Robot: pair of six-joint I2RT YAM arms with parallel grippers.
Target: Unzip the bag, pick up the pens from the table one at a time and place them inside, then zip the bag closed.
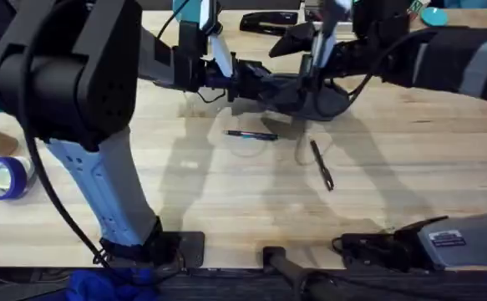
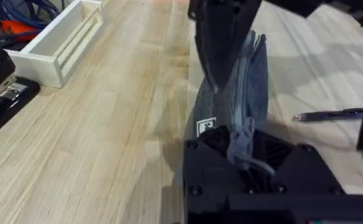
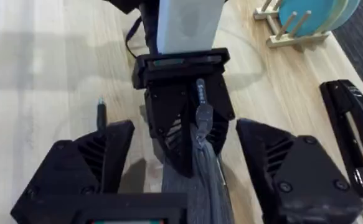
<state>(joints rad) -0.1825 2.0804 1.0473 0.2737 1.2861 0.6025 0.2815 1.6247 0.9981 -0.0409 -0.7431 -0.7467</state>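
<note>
— Pale planks of the worktop (image 1: 185,184) carried two pens (image 1: 251,135); the left gripper (image 2: 243,152) clenched one end of the bag (image 2: 237,93).
— The right gripper (image 3: 197,155), spread wide, had best pinch the zipper pull and draw straight.

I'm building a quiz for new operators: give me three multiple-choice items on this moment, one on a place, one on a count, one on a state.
1. The blue-and-black pen lies: A on the table; B in the bag; C in a gripper.
2. Pens in the overhead view: A one; B two; C three.
3. The right gripper is: A open; B shut on a pen; C shut on the bag.
Answers: A, it rests on bare wood; B, the dark pen lies nearby; A, its fingers stand wide either side of the bag, which the left gripper pinches.
</note>
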